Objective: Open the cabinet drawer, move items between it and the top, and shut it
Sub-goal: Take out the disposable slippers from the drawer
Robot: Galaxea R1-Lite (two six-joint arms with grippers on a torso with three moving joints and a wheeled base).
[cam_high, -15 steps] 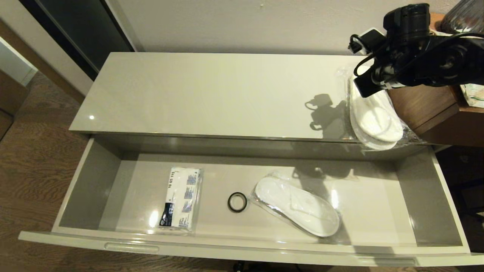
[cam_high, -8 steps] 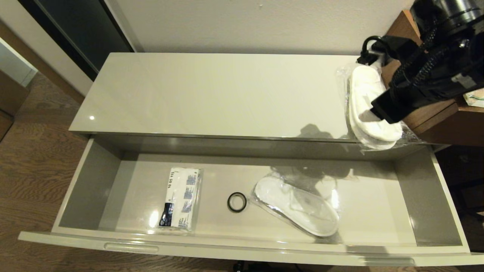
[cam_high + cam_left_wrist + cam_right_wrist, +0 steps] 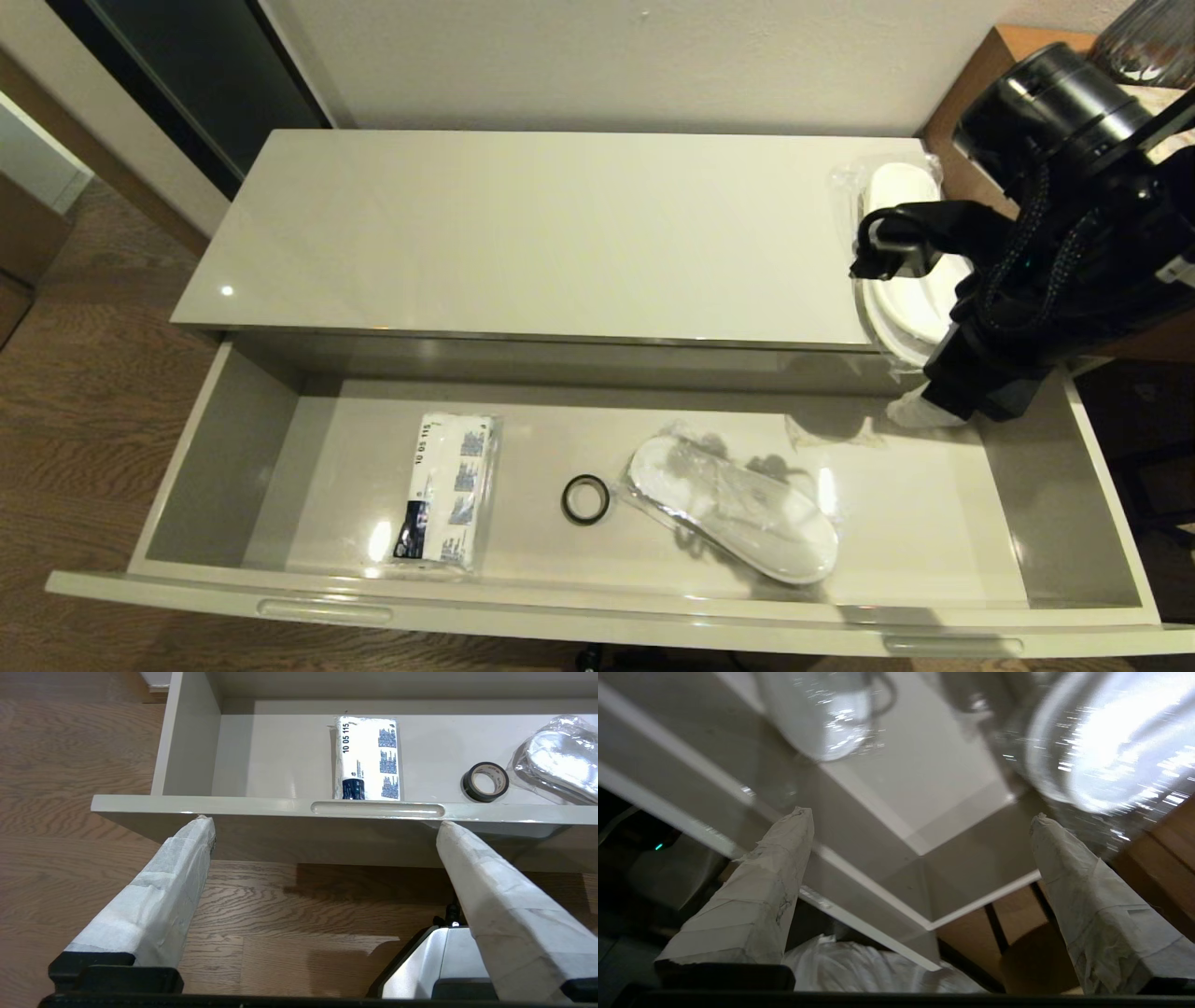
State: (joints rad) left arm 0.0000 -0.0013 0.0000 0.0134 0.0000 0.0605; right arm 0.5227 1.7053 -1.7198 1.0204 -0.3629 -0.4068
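The cabinet drawer (image 3: pixel 934 532) stands pulled fully out below the top (image 3: pixel 560 233). In it lie a flat white packet (image 3: pixel 443 490) and a bagged pair of white slippers (image 3: pixel 733 509). A second bagged pair of slippers (image 3: pixel 894 191) rests at the top's right end, partly hidden by my right arm. My right gripper (image 3: pixel 920 819) is open and empty, pointing down over the drawer's right rear corner; one taped fingertip (image 3: pixel 918 412) shows there. My left gripper (image 3: pixel 324 823) hangs open and empty in front of the drawer front (image 3: pixel 377 808), well above the floor.
A small black ring (image 3: pixel 585 499) lies between packet and slippers in the drawer. A taller brown wooden desk (image 3: pixel 1004 42) adjoins the cabinet's right end, with a glass vessel (image 3: pixel 1148 37) on it. Wooden floor (image 3: pixel 84 392) lies to the left.
My right arm has swung forward from above the slippers on the top to the drawer's right rear corner. The slippers stay on the top. The left arm has not moved.
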